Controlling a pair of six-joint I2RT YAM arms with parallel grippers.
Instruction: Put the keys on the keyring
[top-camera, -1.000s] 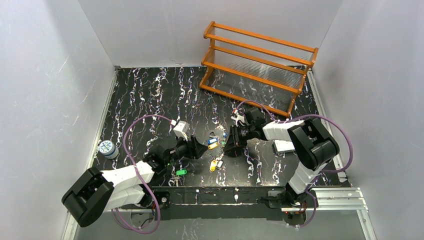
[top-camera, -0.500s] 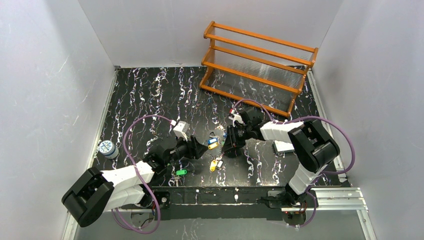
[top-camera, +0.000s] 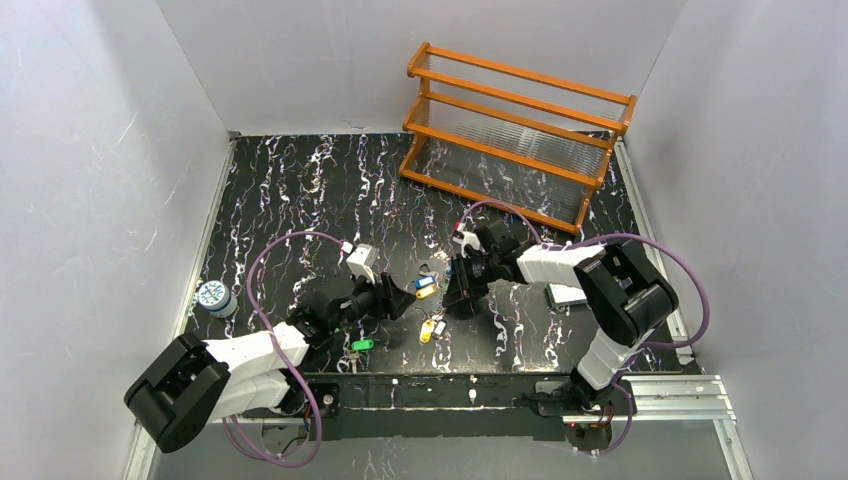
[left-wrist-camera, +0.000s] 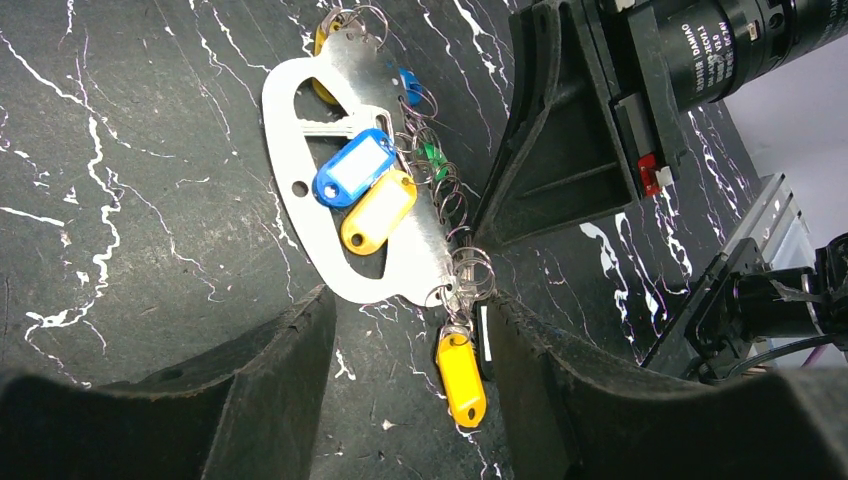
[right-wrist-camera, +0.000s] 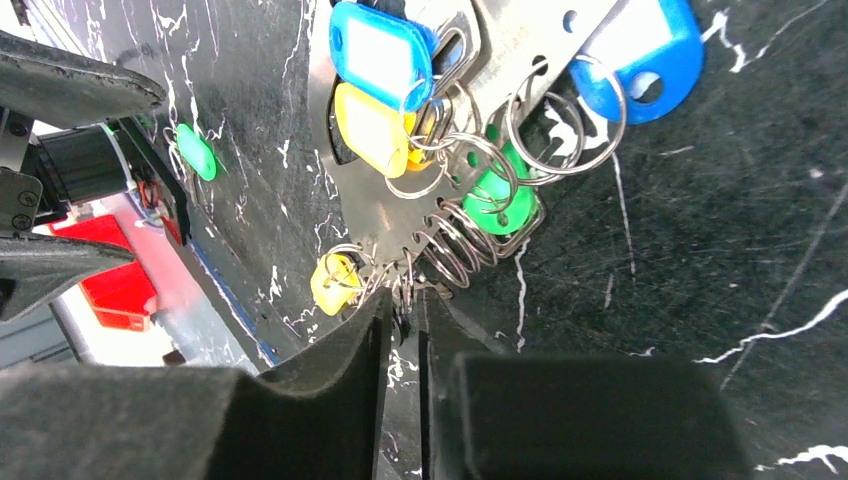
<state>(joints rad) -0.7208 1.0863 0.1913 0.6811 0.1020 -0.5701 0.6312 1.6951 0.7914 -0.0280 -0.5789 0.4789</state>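
My left gripper (left-wrist-camera: 410, 300) stands released, the keyring (left-wrist-camera: 315, 240) lying flat at its 12 o'clock. My right gripper (right-wrist-camera: 402, 310) pinches the wire rings (right-wrist-camera: 400, 278) at its edge (a yellow key (right-wrist-camera: 335, 283) beside them). Black marbled table (top-camera: 300, 190), orange rack (top-camera: 515, 130) at 1 o'clock, pale walls (top-camera: 100, 150).

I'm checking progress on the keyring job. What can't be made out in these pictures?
Left wrist view: whether the lower yellow key is on the keyring; overlapping wire rings hide the link.
Right wrist view: whether the right gripper pinches a ring; the narrow gap between its jaws hides the contact.
Top view: the clustered keys are too small to count.
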